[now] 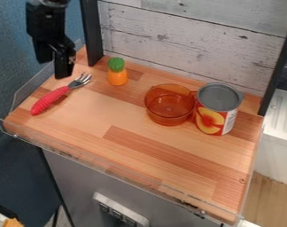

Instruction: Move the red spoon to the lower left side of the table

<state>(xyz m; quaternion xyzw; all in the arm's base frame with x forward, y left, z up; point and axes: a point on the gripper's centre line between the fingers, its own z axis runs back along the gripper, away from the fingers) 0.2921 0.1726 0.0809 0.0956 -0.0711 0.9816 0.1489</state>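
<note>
The black gripper point(54, 67) hangs at the upper left of the camera view, over the back left part of the table, with its fingers apart and nothing between them. Just below it in the view, a utensil with a red handle point(49, 100) lies on the wooden table point(131, 116). Its metal end has tines like a fork's and points to the upper right, while the handle slants down toward the table's left edge. The gripper appears to be above the utensil, not holding it.
An orange and green pineapple-like toy point(117, 76) stands near the back. Right of centre are a clear orange pot point(168, 111) and an open can point(214, 116), side by side. A transparent rim point(104, 165) runs along the front edge, and a wooden backboard point(187, 40) closes the back.
</note>
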